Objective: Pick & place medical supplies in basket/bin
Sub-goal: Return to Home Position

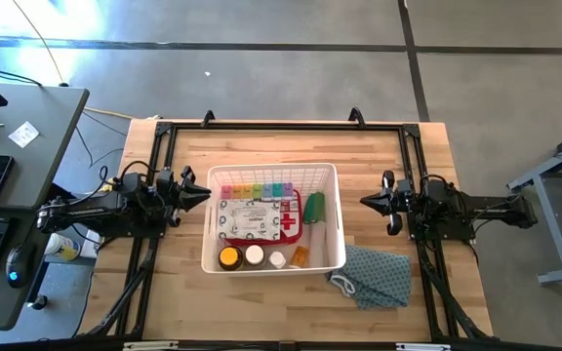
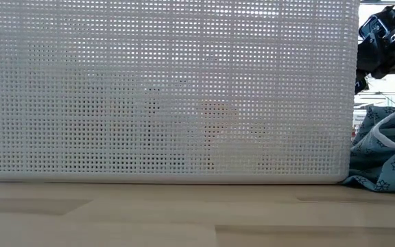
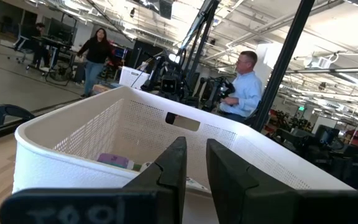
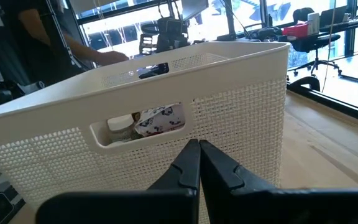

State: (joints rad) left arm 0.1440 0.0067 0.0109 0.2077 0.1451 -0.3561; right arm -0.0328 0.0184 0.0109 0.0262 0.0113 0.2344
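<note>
Left jaws slightly apart, right jaws together, beside the white lattice-mesh plastic basket; swinging inward might clip its rim.

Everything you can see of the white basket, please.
The basket is white plastic and rectangular, with lattice-mesh walls, a smooth rounded rim and a slot handle in each end wall. It stands upright on the wooden table between the left gripper and right gripper; neither touches it. Inside are a red first-aid case, a rainbow pill organiser, a green roll and bottles along one long wall. A patterned cloth lies by its corner on the right gripper's side.
</note>
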